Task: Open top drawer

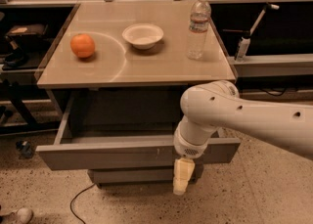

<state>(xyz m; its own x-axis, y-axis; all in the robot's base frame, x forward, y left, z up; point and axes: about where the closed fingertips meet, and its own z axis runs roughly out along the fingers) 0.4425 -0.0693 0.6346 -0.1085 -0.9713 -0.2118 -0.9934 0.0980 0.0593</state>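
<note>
The top drawer [107, 153] is a wide grey metal drawer under the table top, pulled out toward me, its inside dark and in shadow. Its flat front has a small white mark near the middle. My gripper [181, 177] hangs from the white arm in front of the drawer's front, right of centre, with its pale finger [182, 174] pointing down below the drawer's lower edge. A narrower grey drawer [132, 175] shows just beneath.
On the beige table top [161, 66] stand an orange [82, 45], a white bowl [143, 35] and a plastic water bottle [198, 26]. Dark shelving stands left and right. A cable [78, 199] lies on the speckled floor.
</note>
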